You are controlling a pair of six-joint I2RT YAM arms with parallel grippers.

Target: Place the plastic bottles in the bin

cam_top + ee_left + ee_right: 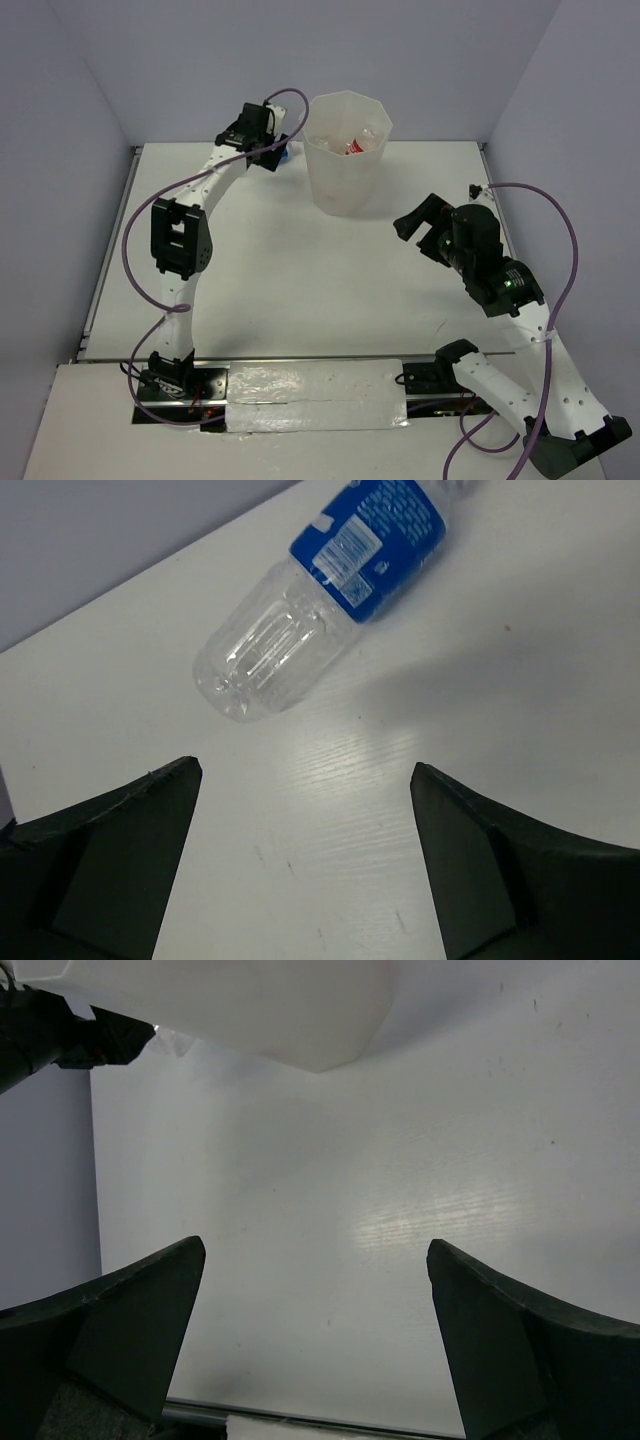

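- Clear plastic bottle with a blue label [322,598]: lies on its side on the white table [300,290], near the back edge by the wall. In the left wrist view its ribbed base points toward the camera and its neck runs out of frame at the top.
- Left gripper [305,850]: jaws spread wide and holding nothing. The blue-label bottle lies ahead of the fingertips and well beyond the gap between them, touching neither finger. Bare table shows between the fingers.
- In the top view the left gripper [272,157] sits just left of the tall white translucent plastic bin [345,190]. Only a sliver of blue label [286,153] shows beside it, between gripper and bin wall.
- The bin stands upright at the back centre of the table. A clear bottle with a red label [355,147] lies inside; the other contents are too blurred to tell apart.
- Right gripper [415,215]: jaws spread wide, empty, to the right of the bin and apart from it.
- In the right wrist view the right gripper [315,1340] faces the bin's lower wall [280,1010] across bare table.
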